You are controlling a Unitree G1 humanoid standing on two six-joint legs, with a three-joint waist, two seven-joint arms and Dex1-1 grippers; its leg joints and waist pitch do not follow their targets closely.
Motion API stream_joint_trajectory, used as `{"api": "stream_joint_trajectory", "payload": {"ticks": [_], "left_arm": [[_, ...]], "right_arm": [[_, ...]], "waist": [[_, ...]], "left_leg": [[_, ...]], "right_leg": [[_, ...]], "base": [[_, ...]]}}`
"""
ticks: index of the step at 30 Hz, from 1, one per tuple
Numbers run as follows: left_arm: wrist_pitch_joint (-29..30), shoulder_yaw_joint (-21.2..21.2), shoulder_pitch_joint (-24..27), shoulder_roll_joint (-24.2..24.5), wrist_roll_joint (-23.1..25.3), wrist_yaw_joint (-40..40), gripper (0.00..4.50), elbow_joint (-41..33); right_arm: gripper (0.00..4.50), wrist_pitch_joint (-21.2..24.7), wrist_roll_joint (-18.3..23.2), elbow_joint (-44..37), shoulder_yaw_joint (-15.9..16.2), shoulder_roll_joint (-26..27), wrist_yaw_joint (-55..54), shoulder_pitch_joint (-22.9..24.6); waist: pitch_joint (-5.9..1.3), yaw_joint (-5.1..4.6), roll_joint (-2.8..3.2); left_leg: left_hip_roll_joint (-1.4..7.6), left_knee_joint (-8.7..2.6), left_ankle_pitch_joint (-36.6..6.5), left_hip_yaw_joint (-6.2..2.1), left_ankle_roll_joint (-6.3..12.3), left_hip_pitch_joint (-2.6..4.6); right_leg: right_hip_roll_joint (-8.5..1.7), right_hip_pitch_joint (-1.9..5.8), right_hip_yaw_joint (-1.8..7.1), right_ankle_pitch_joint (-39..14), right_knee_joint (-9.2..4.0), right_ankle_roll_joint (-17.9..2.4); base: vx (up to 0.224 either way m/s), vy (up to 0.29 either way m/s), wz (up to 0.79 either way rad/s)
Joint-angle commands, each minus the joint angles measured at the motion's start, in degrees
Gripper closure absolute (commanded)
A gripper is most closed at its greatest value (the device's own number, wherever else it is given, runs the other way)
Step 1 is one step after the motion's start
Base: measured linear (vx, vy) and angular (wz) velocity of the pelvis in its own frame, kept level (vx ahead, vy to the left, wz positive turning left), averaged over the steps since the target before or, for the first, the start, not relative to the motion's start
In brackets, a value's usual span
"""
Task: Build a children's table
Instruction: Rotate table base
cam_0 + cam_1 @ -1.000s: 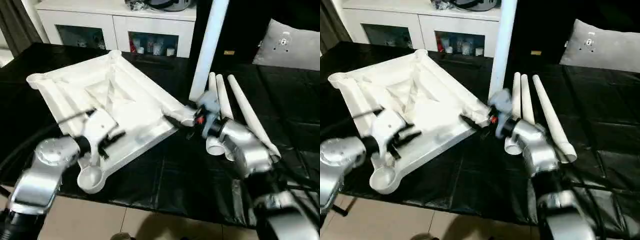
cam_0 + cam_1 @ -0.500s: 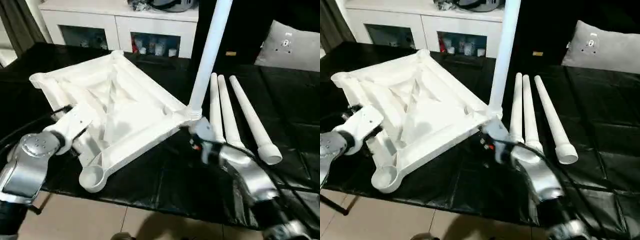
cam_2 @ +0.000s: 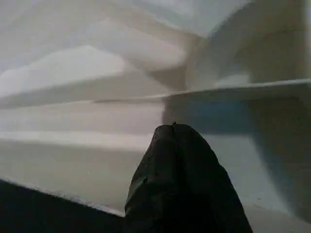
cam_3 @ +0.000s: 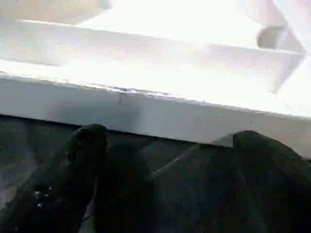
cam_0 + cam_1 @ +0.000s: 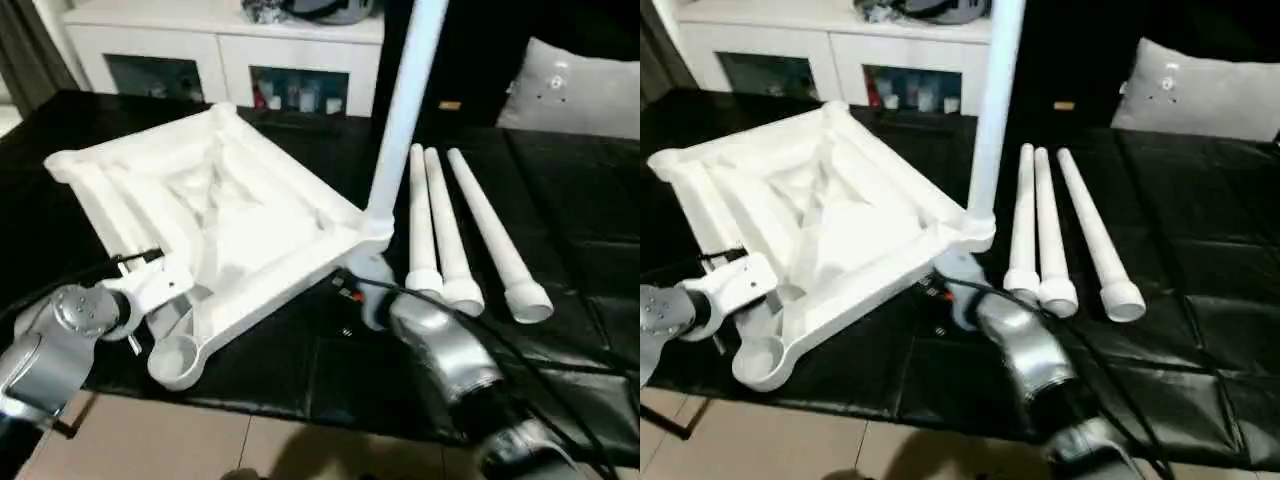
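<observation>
With one leg [image 5: 405, 100] seated upright at frame centre, the right gripper [image 4: 160, 145] has been drawn back, spread and empty; the left gripper is closed.

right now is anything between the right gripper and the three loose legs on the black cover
Nothing visible stands in the way. The right gripper sits by the upturned square white plastic table top, at the corner where one leg stands upright. The three long tapered white legs lie side by side beside it, bare black-covered work surface between.
</observation>
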Motion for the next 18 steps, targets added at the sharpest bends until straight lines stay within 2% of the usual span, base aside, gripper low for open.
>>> {"api": "stream_joint_trajectory", "payload": {"ticks": [1, 3, 4, 5, 7, 9, 12, 15, 18], "left_arm": [[-0.12, -1.08, 1.01, 0.55, -1.05, -2.29, 4.45, -0.73], [-0.29, -1.13, 1.03, 0.55, -1.36, -2.51, 4.45, -0.99], [-1.42, -1.38, 1.39, 0.54, -2.93, -4.21, 4.45, -2.12], [-2.47, -2.06, 2.08, 0.72, -5.49, -7.31, 4.45, -4.1], [-6.17, -4.12, 3.17, 1.19, -8.17, -12.05, 4.45, -6.03], [-6.98, -4.35, 3.36, 1.12, -8.5, -12.91, 4.45, -6.16], [-9.39, -5.37, 3.63, -1.06, -11.26, -16.24, 4.45, -7.16], [-10.12, -6.72, 1.95, -3.3, -10.86, -15.63, 4.45, -6.39], [-13.54, -8.16, -0.85, -7.85, -9.63, -12.77, 4.45, -2.64]], "right_arm": [[0.0, -0.66, -1.09, 1.79, -0.3, 0.46, -1.61, -1.29], [0.0, -0.73, -1.23, 2.2, -0.41, 0.65, -2.02, -1.53], [0.0, -1.23, -1.34, 3.12, -0.68, 1.04, -2.81, -2.16], [0.0, -1.97, -1.16, 4.75, -1.28, 1.66, -3.88, -3.24], [0.0, -3.21, -1.31, 6.84, -1.64, 2.3, -4.8, -4.67], [0.0, -3.38, -1.33, 7.17, -1.65, 2.37, -4.86, -4.86], [0.0, -4.44, -1.58, 8.64, -1.65, 2.62, -5.1, -5.78], [0.0, -4.9, -1.7, 9.43, -1.79, 2.52, -5.05, -6.38], [0.0, -5.91, -2.0, 11.07, -2.37, 2.48, -5.5, -7.51]], "waist": [[-3.41, 0.14, 1.45], [-3.36, 0.17, 1.56], [-3.46, 0.26, 1.57], [-3.42, 0.26, 1.26], [-3.33, 0.07, 1.31], [-3.24, 0.05, 1.22], [-3.35, -0.12, 1.25], [-3.35, -0.14, 1.18], [-3.45, -0.05, 1.14]], "left_leg": [[2.56, -4.72, -15.24, -0.89, -1.01, 0.1], [2.54, -4.7, -14.66, -0.77, -1.06, 0.07], [2.53, -4.66, -14.61, -0.77, -0.96, 0.07], [2.57, -4.77, -14.65, -0.83, -0.94, 0.07], [2.71, -4.84, -15.47, -0.75, -1.13, 0.1], [2.57, -4.88, -15.83, -0.7, -1.13, 0.11], [2.54, -4.78, -15.19, -0.56, -1.34, 0.14], [2.53, -4.73, -14.72, -0.42, -1.27, 0.21], [2.44, -4.61, -13.72, -0.32, -1.13, 0.11]], "right_leg": [[-5.28, 2.85, 3.72, -15.69, -3.75, -10.75], [-5.11, 2.84, 3.75, -14.26, -3.61, -10.94], [-5.26, 2.99, 3.75, -14.25, -3.62, -10.76], [-5.34, 2.96, 3.74, -15.0, -3.54, -10.76], [-5.25, 2.76, 3.78, -16.18, -3.69, -10.93], [-5.26, 2.86, 3.8, -17.74, -3.88, -9.84], [-5.23, 2.84, 3.85, -16.76, -3.72, -10.19], [-5.05, 2.84, 3.86, -16.12, -3.65, -10.22], [-5.08, 2.99, 3.89, -15.93, -3.7, -10.02]], "base": [[0.0, 0.0, 0.0], [0.0, 0.0, 0.0], [0.0, 0.0, 0.0], [0.0, 0.0, 0.0], [0.0, 0.0, 0.0], [0.0, 0.0, 0.0], [0.0, 0.0, 0.0], [0.0, 0.0, 0.0], [0.0, 0.0, 0.0]]}}
